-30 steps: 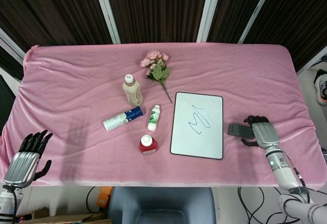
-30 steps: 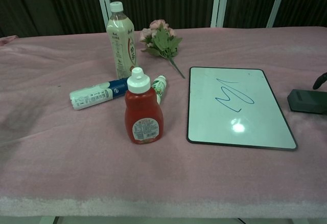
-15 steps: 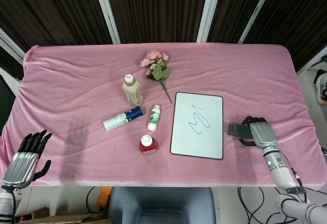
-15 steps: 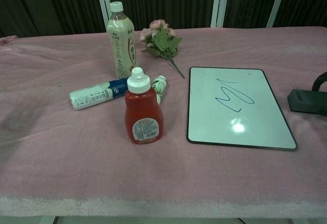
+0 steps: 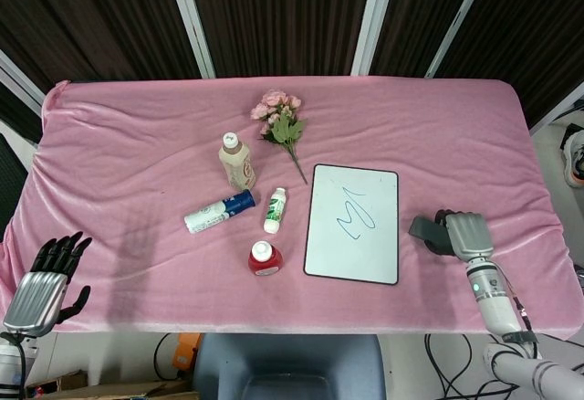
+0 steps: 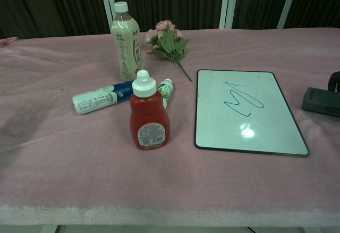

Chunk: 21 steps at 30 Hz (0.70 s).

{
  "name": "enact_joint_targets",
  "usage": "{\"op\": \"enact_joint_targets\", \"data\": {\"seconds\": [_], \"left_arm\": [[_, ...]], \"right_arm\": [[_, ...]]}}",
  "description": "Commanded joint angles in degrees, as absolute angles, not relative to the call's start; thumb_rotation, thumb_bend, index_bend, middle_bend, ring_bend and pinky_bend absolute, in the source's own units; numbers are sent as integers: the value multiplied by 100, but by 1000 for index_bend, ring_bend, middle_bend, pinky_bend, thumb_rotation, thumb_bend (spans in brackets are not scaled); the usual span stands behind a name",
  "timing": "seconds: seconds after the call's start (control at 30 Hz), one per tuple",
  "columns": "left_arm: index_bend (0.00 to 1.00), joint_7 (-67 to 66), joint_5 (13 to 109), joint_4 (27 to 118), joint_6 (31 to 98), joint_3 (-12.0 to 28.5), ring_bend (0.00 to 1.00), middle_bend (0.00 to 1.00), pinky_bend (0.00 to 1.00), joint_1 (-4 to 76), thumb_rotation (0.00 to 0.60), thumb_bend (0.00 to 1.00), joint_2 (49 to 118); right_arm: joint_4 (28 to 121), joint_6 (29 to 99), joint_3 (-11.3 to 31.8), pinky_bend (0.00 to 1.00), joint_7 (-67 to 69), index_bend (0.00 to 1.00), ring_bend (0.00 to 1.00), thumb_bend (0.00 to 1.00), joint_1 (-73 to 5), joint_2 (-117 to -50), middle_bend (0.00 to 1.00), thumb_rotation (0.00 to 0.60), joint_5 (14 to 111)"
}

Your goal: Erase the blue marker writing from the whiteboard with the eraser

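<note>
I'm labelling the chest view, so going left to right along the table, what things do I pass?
Blue-and-white bottle lying down → tall upright bottle → red bottle → flowers → whiteboard → eraser

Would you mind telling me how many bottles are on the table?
4: tall beige bottle upright near the flowers; blue-and-white bottle lying on its side; small green-labelled bottle lying beside the whiteboard; red bottle upright in front.

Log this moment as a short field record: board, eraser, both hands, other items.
whiteboard: flat on pink cloth, blue marker writing not yet erased
eraser: right of the board, off it
right hand: fingers curled on the eraser
left hand: at near left table edge, holding nothing
other items: red bottle, flowers
</note>
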<state>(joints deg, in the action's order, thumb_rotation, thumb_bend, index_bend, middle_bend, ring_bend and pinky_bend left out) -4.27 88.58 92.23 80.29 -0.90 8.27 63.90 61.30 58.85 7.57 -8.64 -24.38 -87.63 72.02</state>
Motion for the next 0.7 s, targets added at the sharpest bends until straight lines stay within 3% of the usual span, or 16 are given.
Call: {"op": "enact_joint_targets", "data": {"seconds": [0.03, 0.23, 0.43, 0.7], "left_arm": [[0, -414, 8863, 9218, 8036, -88, 0, 1, 48, 826, 600, 427, 6390], [0, -399, 8858, 9200, 8027, -81, 0, 1, 48, 835, 600, 428, 6393], [0, -395, 8855, 9192, 8048, -73, 0, 0, 47, 828, 600, 425, 6394], [0, -354, 8809, 9182, 8046, -49, 0, 1, 47, 827, 600, 426, 6385]], "right_arm": [[6005, 6366, 845, 783, -652, 902, 731, 468, -2430, -8931, 703, 600, 7464], [6253, 6711, 928, 806, -368, 926, 757, 477, -2633, -8994, 728, 600, 7894], [6287, 6311, 1081, 806, -548, 926, 757, 476, -3077, -9307, 729, 600, 7850], [5609, 5800, 1238, 807, -645, 926, 757, 477, -3511, -10011, 729, 600, 7545]]}}
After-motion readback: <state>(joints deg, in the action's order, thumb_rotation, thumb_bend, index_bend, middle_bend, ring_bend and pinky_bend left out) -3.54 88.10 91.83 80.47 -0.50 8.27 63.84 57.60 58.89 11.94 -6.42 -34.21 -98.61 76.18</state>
